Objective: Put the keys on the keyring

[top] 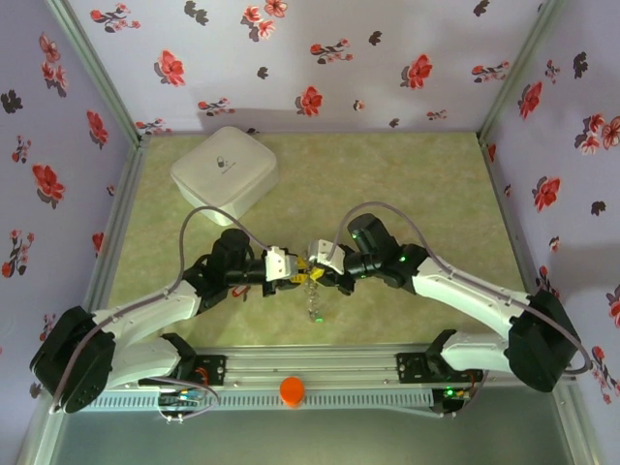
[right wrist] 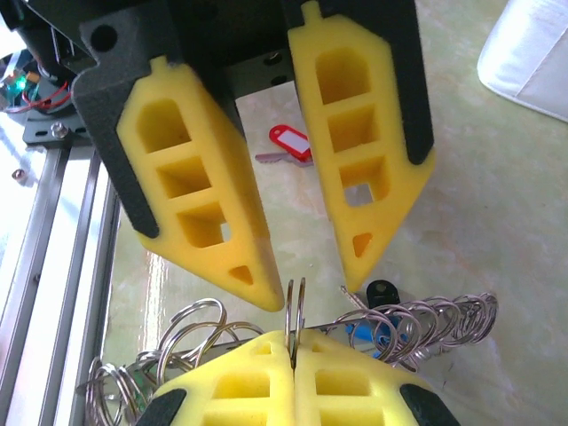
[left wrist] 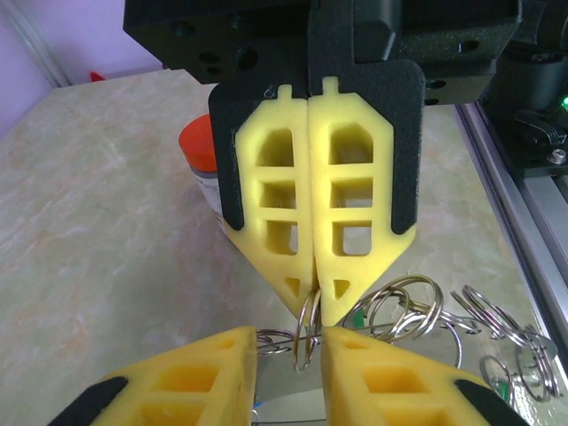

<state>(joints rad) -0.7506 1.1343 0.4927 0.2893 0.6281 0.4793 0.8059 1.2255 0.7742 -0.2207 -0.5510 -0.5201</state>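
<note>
Floral-walled booth, mottled green tabletop | right gripper clamped on the keyring, upright and edge-on, mid-table | left gripper faces it, fingers apart astride the ring | red-tagged key lies flat behind the left gripper, likely that arm's pick.

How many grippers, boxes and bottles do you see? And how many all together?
Grippers: 2 (left gripper, right gripper)
White box: 1
Orange bottle: 1
Total: 4
</note>
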